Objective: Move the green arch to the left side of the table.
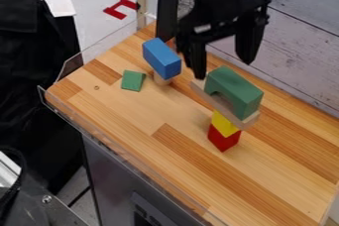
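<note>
Hanging with jaws spread, gripper (224,69) near green arch (240,86) (atop plank (199,87)), blue block (162,59) on cylinder (161,80), green wedge (133,81) alongside

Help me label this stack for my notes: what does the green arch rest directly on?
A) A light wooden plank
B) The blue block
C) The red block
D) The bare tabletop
A: the green arch sits on the light wooden plank, which lies above the yellow block and the red block.
</note>
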You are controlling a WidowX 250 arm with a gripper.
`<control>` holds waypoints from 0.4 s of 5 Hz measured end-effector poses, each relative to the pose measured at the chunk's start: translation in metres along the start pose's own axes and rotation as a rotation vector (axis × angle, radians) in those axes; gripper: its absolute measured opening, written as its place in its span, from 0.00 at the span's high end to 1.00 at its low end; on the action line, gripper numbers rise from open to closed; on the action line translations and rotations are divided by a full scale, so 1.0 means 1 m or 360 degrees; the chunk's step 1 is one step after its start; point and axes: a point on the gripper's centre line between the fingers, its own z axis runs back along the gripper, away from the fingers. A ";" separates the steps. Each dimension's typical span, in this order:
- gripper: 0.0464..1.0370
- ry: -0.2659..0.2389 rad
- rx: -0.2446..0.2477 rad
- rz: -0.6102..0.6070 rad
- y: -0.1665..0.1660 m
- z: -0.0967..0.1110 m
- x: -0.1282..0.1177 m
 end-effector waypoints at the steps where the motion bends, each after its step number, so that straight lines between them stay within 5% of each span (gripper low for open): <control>1: 0.04 0.0001 -0.0039 0.0028 -0.004 0.000 -0.001; 2: 0.04 0.0005 -0.0027 0.0051 -0.006 -0.004 -0.001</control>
